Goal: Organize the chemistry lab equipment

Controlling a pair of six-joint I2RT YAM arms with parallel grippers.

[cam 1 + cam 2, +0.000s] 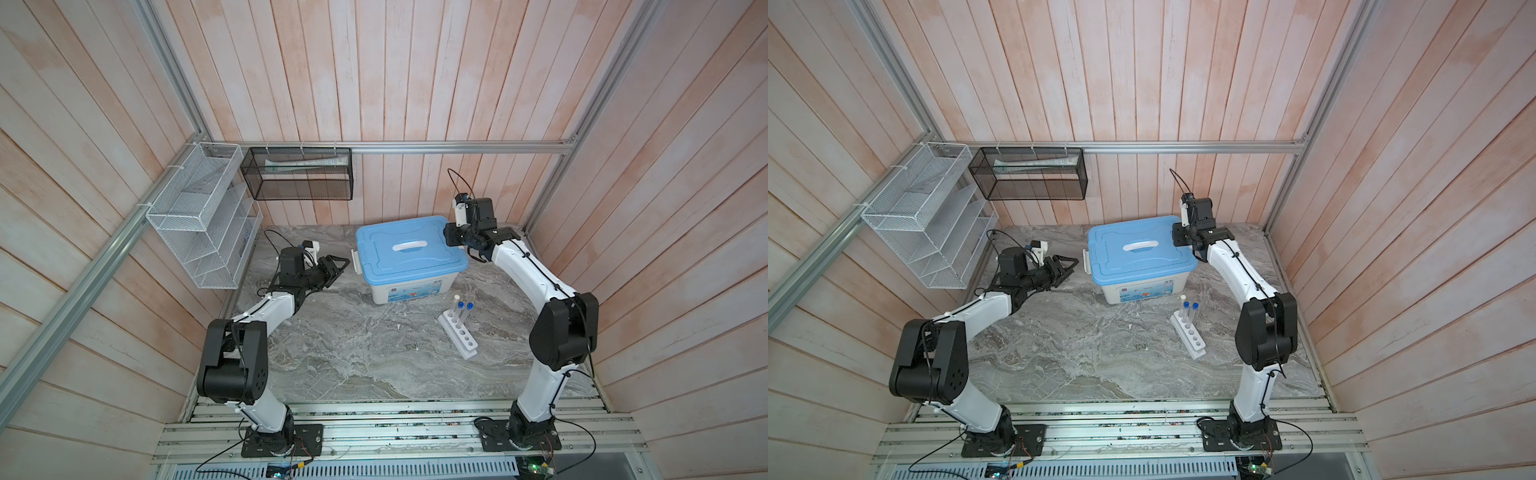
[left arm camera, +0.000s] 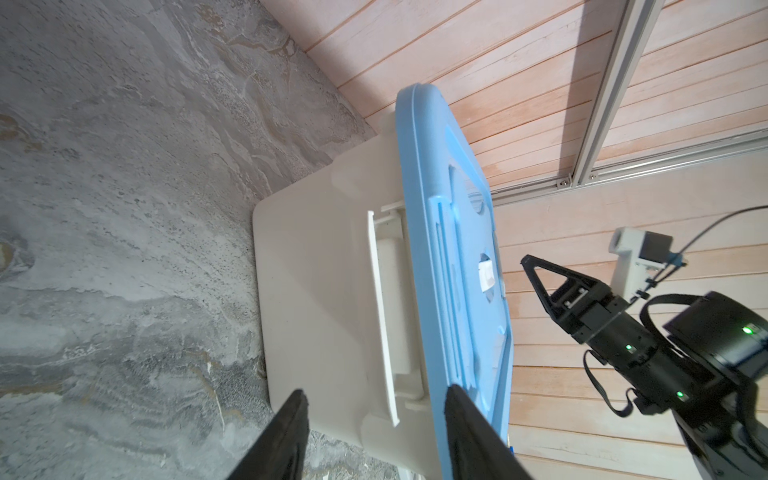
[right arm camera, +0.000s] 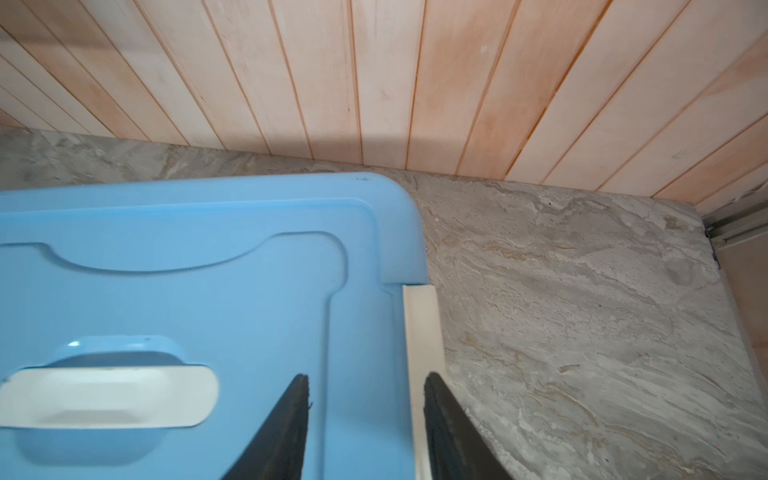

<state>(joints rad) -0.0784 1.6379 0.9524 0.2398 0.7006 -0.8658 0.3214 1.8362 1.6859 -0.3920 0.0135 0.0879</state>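
The white rack (image 1: 459,338), with three capped tubes (image 1: 462,316) upright in its far holes, stands on the surface (image 1: 353,357) before the blue-lidded box (image 1: 411,249), well apart from the spread, empty left hand (image 2: 374,392) and nearer the spread, empty right hand (image 3: 365,378) above the box's right edge.

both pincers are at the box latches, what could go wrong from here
Right pincer spans the lid edge and right latch, so closing may pinch the lid instead of the latch. Left pincer is open by the left latch; a push there could slide the box toward the rack, tipping its tubes.
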